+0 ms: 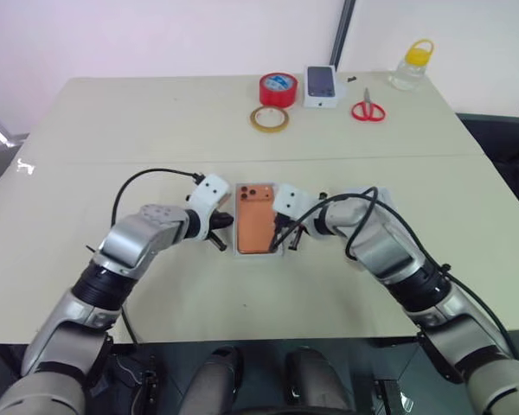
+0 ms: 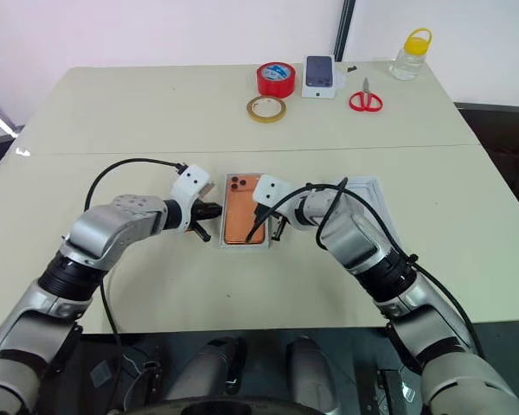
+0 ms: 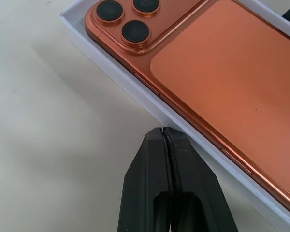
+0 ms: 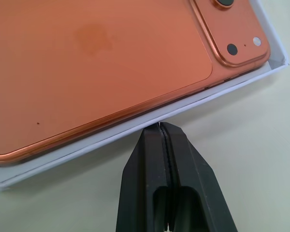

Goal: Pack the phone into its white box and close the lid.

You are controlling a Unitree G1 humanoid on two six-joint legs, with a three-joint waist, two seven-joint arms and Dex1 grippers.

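While the phone (image 1: 257,228) lies camera-side up inside the white box (image 1: 240,252) at table centre, the head views show the left gripper (image 1: 218,235) at the box's 9 o'clock side and the right gripper (image 1: 291,242) at its 3 o'clock side, each with its two black fingers pressed together and holding nothing. At 12 o'clock, well apart on the table (image 1: 112,121), stand a red tape roll (image 1: 277,88), a tan tape ring (image 1: 269,119), a small white box picturing a dark phone (image 1: 321,86), red scissors (image 1: 368,109) and a bottle with a yellow cap (image 1: 412,65); a flat white piece (image 2: 370,192), perhaps the lid, lies behind the right arm at the box's 3 o'clock. From the left wrist, closed fingertips (image 3: 163,145) sit just beside the box wall near the lens cluster; contact cannot be confirmed. From the right wrist, closed fingertips (image 4: 160,137) meet or nearly meet the opposite long wall. Judged step: squaring the boxed phone between both tips. To do it well, push evenly and low on the walls, keep tips off the phone, then fetch the lid.
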